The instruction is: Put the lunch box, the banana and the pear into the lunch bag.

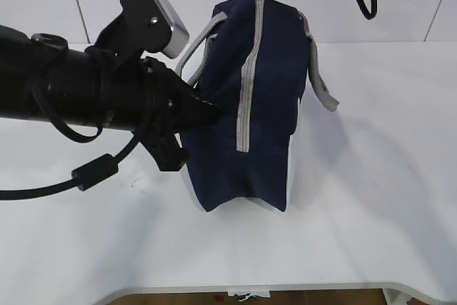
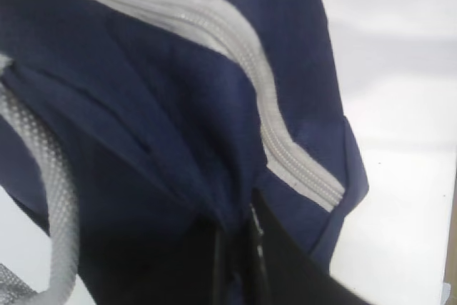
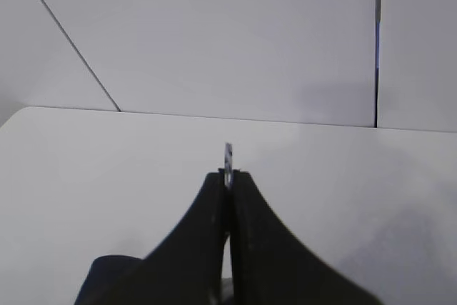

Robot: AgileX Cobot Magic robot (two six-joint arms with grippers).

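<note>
Two end effectors on lunch bag (image 1: 264, 98)

Both arms are matte black. The left arm (image 1: 64, 91) is a thick tube wrapped in looping black cables, one carrying a ferrite bead. A silver-faced camera block on a black bracket with screws sits just above its hand (image 1: 203, 111), whose black fingers taper to points.

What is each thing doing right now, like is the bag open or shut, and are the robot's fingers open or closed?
lunch bag: standing on the table, zipper closed along the stretch that shows.
zipper pull: pinched at the top of the bag by the right gripper.
right gripper: fingers shut on the zipper pull.
left gripper: fingers shut, pinching the bag's fabric on its side.
grey handles: hanging loose.
</note>
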